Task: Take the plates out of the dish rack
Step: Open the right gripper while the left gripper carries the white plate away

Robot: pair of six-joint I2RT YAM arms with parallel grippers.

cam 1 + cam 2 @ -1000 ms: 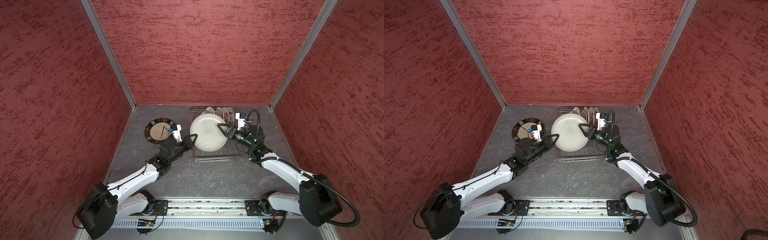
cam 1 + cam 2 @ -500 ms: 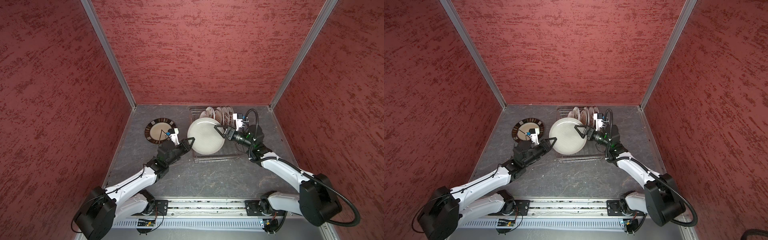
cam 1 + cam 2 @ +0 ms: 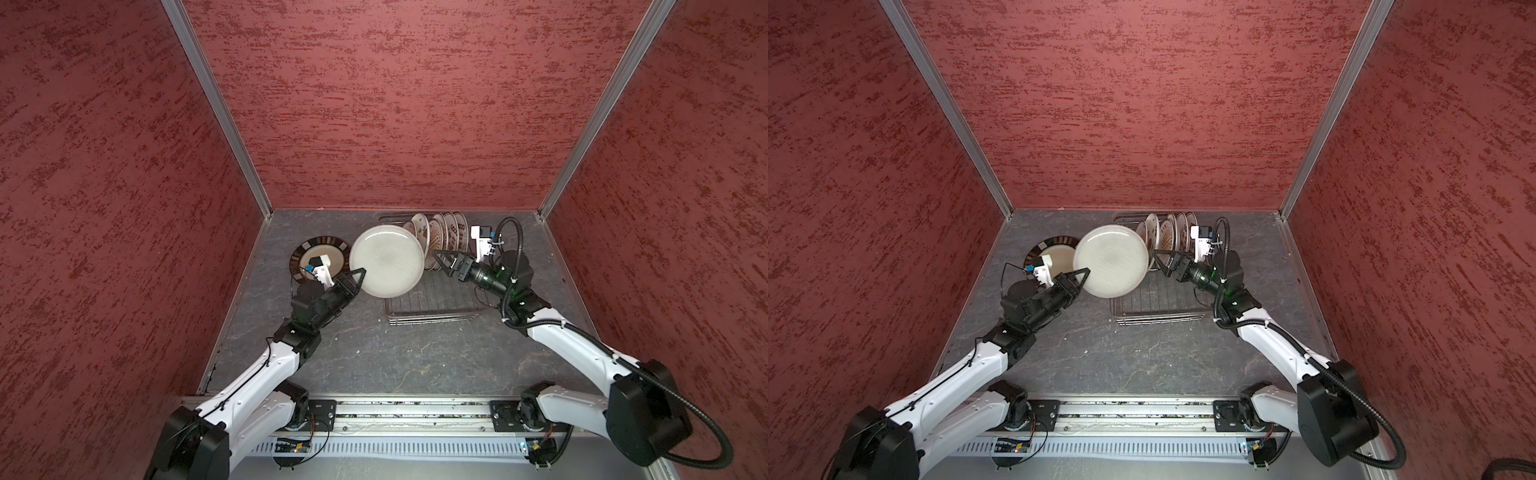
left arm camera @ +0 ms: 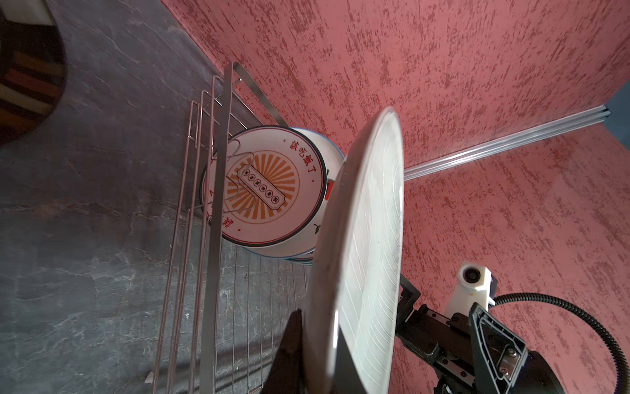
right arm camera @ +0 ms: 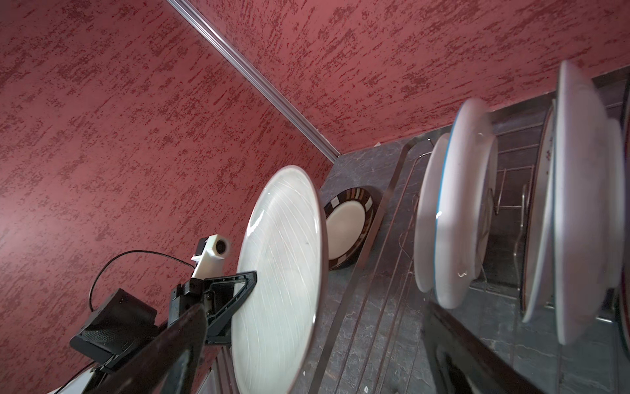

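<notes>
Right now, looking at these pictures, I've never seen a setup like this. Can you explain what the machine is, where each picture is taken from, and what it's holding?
It is a robot with two white arms, each ending in a two-fingered hand, inside a red-walled box. The two wide pictures look down from above and are nearly alike. The other two come from small cameras on each arm's wrist. On the grey table sits a wire rack with several plates standing on edge. A dark-rimmed plate lies flat to its left. The left hand is shut on the rim of a plain plate, lifted on edge near the rack's left end. The right hand is open beside it, holding nothing.
</notes>
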